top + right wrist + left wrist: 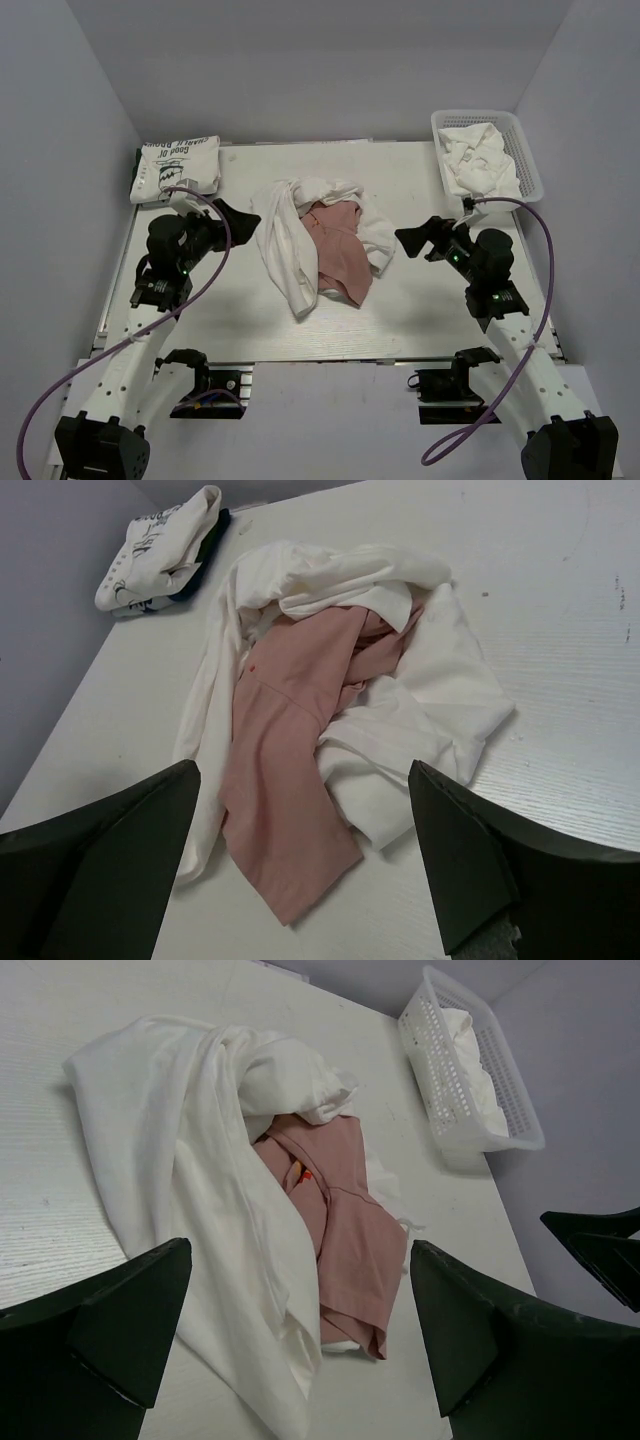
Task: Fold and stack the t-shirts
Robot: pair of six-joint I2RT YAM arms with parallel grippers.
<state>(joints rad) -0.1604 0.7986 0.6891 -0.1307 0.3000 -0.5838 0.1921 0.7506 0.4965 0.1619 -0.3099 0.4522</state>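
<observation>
White and pink t-shirts (320, 240) are seen crumpled on the table (420, 300); one folded t-shirt (180, 165) is set far left of them, more in a basket (487, 152) far right. Left claw (245, 218) and right claw (410, 238) are held wide, empty, beside them.

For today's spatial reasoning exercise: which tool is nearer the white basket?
Right. The right tool sits close to the basket, on its near-left side; the left tool is beyond the crumpled shirt pile, on the table's other side.
</observation>
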